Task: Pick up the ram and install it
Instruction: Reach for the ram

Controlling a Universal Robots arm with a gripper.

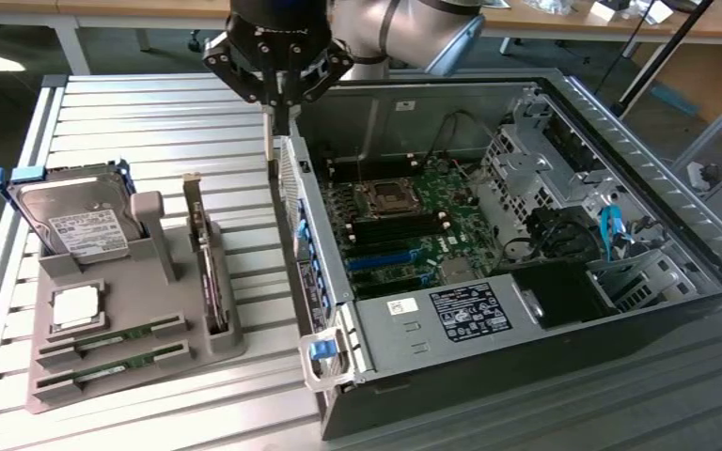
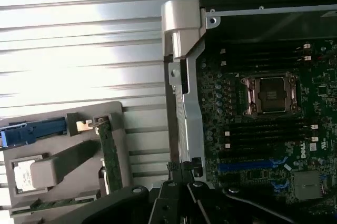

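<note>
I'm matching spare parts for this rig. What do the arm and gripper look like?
The arm is built of rounded silver-grey tubes, with a pale blue-grey cap at one joint. The gripper is black: a round body and angular linked fingers.

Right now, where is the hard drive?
On the exterior view's left, the hard drive stands in the gray holder, near the expansion card.

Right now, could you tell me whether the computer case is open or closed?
Open: the computer case lies on its side without a panel, its motherboard exposed.
</note>
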